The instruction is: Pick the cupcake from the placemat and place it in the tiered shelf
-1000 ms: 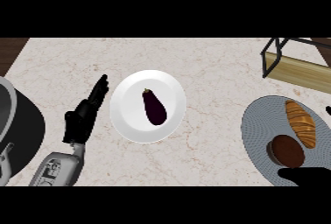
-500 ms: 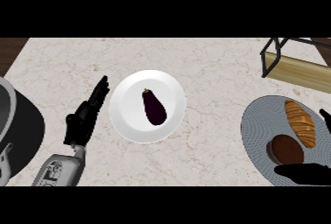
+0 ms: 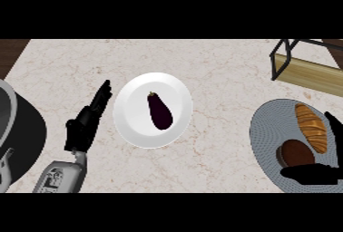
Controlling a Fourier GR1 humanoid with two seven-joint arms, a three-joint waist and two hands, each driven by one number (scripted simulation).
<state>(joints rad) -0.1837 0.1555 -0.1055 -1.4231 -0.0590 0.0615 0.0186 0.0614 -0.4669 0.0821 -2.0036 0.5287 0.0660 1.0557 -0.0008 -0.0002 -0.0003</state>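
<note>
A brown cupcake (image 3: 296, 152) sits on the round grey placemat (image 3: 267, 131) at the right, next to an orange croissant (image 3: 311, 127). My right hand (image 3: 315, 174) comes in from the lower right, open. Its thumb lies just below the cupcake and its fingers (image 3: 332, 121) rise along the right edge beyond the croissant; the hand is not closed on the cupcake. The tiered shelf (image 3: 313, 74), a black frame with a wooden board, stands at the top right. My left hand (image 3: 84, 127) rests open at the left, fingers straight and pointing up.
A white plate (image 3: 134, 131) holding a dark purple eggplant (image 3: 159, 110) lies in the middle, just right of the left hand. A large dark pot (image 3: 17, 131) fills the left edge. Bare marble counter separates the plate from the placemat.
My right hand has slid a little left onto the placemat, its thumb nearer the cupcake. The left hand, plate and cupcake have not moved.
</note>
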